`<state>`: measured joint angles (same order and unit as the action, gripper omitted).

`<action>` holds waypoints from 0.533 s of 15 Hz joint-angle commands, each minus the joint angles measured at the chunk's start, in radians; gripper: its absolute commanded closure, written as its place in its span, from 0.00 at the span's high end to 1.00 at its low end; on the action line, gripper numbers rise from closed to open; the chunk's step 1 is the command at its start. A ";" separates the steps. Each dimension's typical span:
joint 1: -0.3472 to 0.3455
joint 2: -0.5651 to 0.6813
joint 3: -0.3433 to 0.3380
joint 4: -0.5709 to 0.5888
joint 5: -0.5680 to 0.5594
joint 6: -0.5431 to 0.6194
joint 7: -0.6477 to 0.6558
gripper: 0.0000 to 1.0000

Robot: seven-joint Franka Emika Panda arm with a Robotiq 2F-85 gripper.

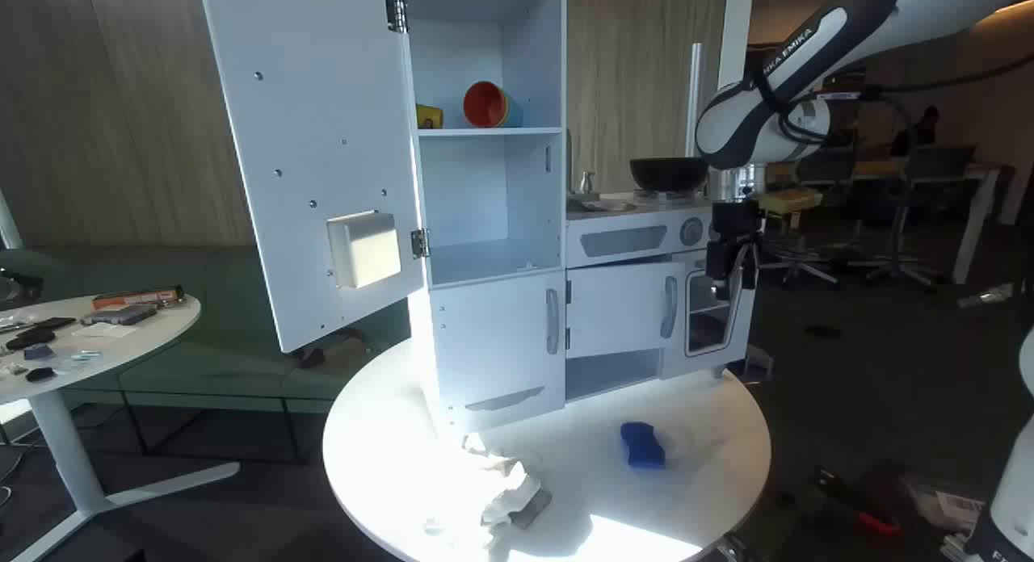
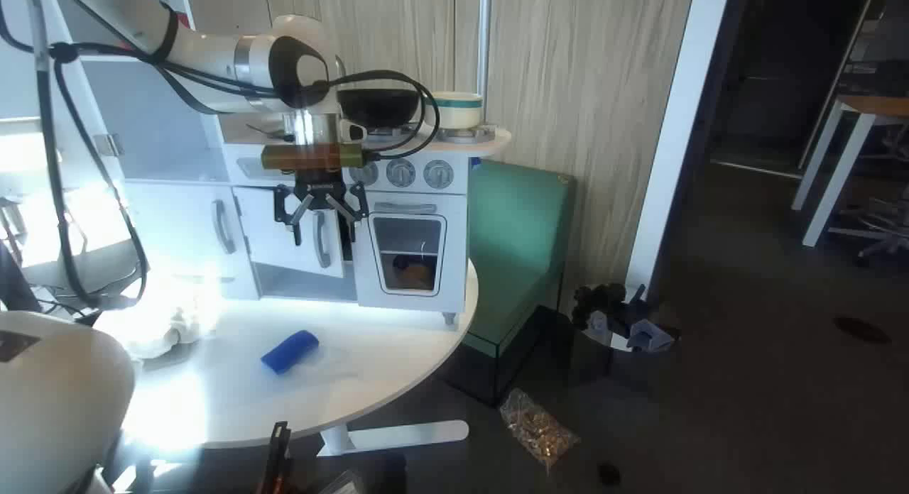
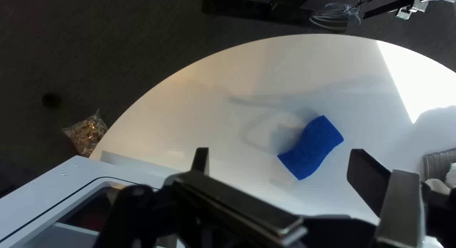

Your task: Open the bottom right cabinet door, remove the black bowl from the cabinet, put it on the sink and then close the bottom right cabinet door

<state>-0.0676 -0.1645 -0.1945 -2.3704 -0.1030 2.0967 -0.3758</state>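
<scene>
The bottom right cabinet door (image 2: pixel 452 267), white with a dark-framed window, is closed on the low white cabinet (image 1: pixel 622 247). Through its pane the black bowl (image 2: pixel 415 274) shows dimly, dark with some orange, resting low inside. My gripper (image 2: pixel 324 233) points downward in front of the unit, with its jaws spread and nothing between them. In an exterior view it appears left of the windowed door; in the wrist view part of that door's window lies at lower left. By the tap (image 1: pixel 587 182), the sink sits on the countertop, its basin hard to make out.
A middle door (image 1: pixel 622 308) stands slightly ajar. The tall cupboard's door (image 1: pixel 315 142) swings wide. On the stove are a black pan (image 2: pixel 376 107) and a white pot (image 2: pixel 456 112). A blue sponge (image 3: pixel 310 148) and crumpled white cloth (image 1: pixel 513 485) lie on the round table.
</scene>
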 commanded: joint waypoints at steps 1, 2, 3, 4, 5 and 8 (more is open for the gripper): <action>-0.015 0.000 0.015 0.004 0.003 -0.001 -0.002 1.00; -0.015 0.000 0.015 0.008 0.003 -0.001 -0.002 1.00; -0.015 0.000 0.015 0.009 0.003 -0.001 -0.002 1.00; -0.015 0.000 0.015 0.009 0.003 -0.001 -0.002 1.00; -0.015 0.000 0.015 0.009 0.003 -0.001 -0.002 1.00; -0.015 0.014 0.017 0.013 0.003 0.007 0.008 1.00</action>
<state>-0.0679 -0.1649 -0.1939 -2.3635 -0.1030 2.0965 -0.3757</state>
